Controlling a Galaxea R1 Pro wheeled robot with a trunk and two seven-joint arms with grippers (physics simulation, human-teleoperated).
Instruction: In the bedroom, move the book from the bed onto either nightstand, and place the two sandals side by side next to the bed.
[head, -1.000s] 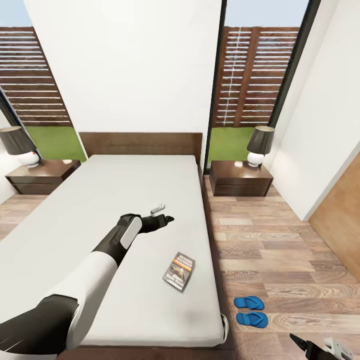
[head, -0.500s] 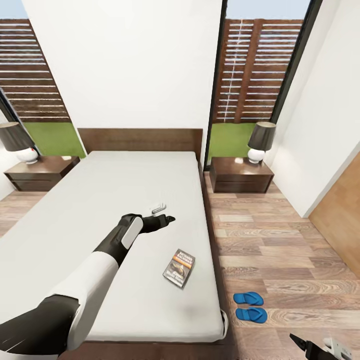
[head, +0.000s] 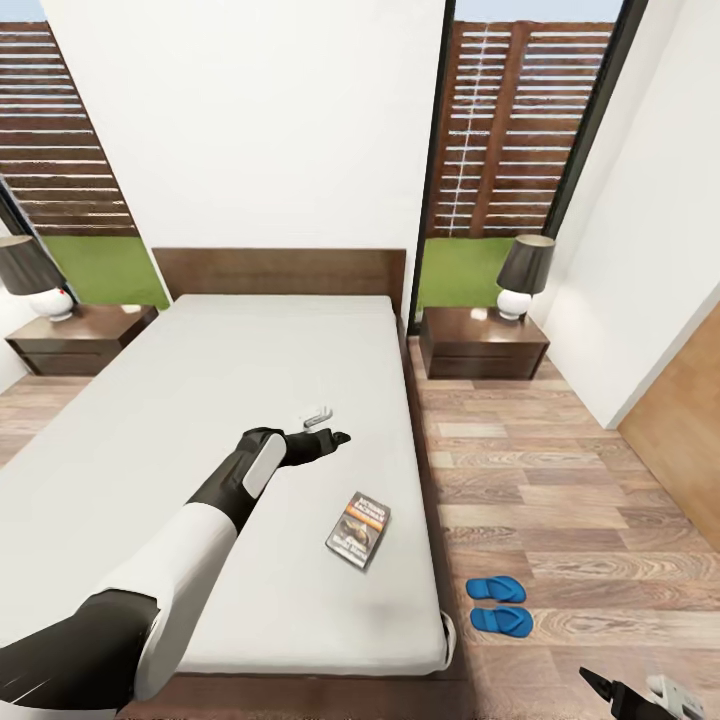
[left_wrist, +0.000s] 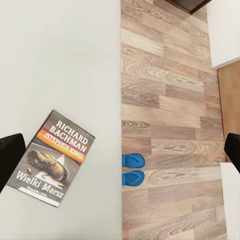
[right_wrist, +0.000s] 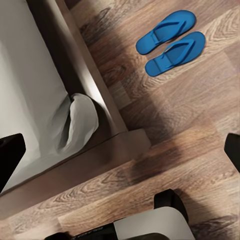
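The book (head: 359, 530) is seen lying flat near the right edge of the bed's (head: 200, 420) light-grey mattress, while the two blue sandals (head: 500, 604) are set side by side on the wood-plank floor (head: 560, 480) just beside it.

The whole head view has been tilted: the bed (head: 200, 480), book (head: 358, 530) and sandals (head: 500, 604) are seen slightly higher in the frame.
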